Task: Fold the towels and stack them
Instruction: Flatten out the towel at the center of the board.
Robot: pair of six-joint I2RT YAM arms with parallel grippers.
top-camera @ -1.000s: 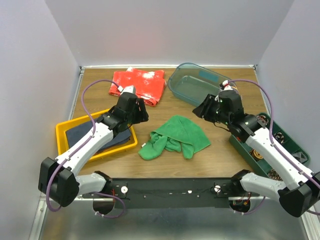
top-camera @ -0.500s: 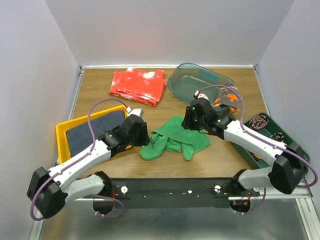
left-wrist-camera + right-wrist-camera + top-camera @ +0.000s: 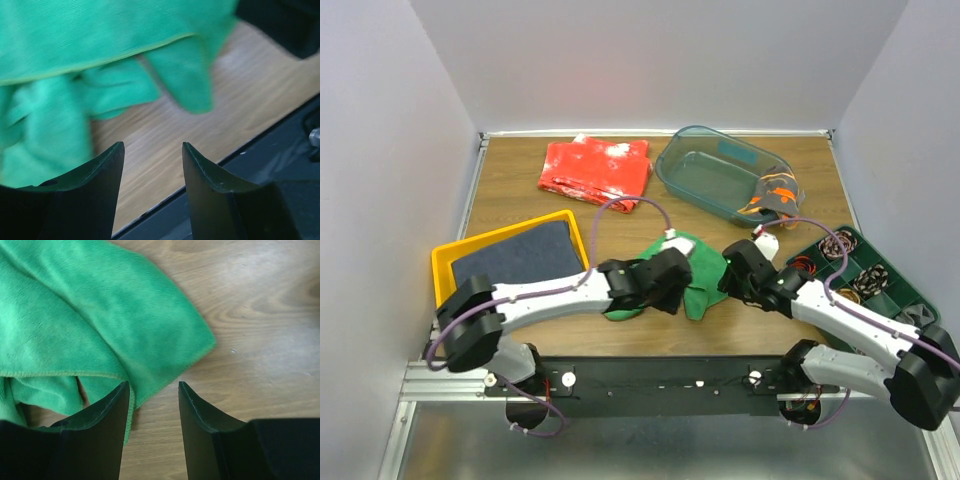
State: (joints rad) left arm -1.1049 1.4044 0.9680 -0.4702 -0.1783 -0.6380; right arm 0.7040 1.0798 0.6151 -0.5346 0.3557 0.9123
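- we'd have each end effector pinch one near corner of the green towel [image 3: 90,315], low against the surface [image 3: 260,340], then spread it flat before folding.
- left end effector [image 3: 152,150]: jaws partly apart, empty, towel just ahead.
- right end effector [image 3: 152,387]: partly apart, gripping nothing, towel hem at one finger.

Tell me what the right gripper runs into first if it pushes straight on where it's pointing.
Most likely the green towel, whose corner hem lies just ahead of the right gripper; bare table starts beside it, so it's close.
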